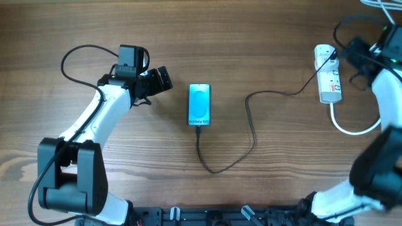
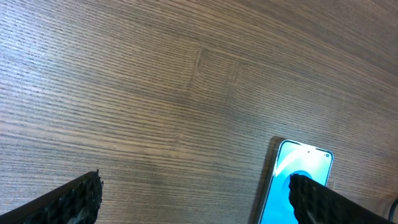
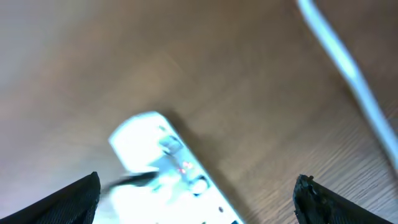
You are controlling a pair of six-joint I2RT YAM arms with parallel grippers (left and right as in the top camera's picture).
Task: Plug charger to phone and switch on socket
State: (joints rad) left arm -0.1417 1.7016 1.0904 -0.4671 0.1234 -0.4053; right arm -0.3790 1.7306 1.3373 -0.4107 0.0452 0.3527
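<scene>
Status: the charger tip sits at the phone at its 6 o'clock end and looks seated, though you cannot confirm the fit from overhead. Its far end runs to the socket. Judged done: plugging. Judged left: the switch. The right wrist view is blurred, so its red marks do not tell you on or off.

Positions: the phone lies mid-tabletop and the socket toward 2 o'clock. The left fingers are spread wide and hold nothing, near the phone at its 10 o'clock. The right fingers are also spread and empty, with the socket below and between them, apparently untouched.
</scene>
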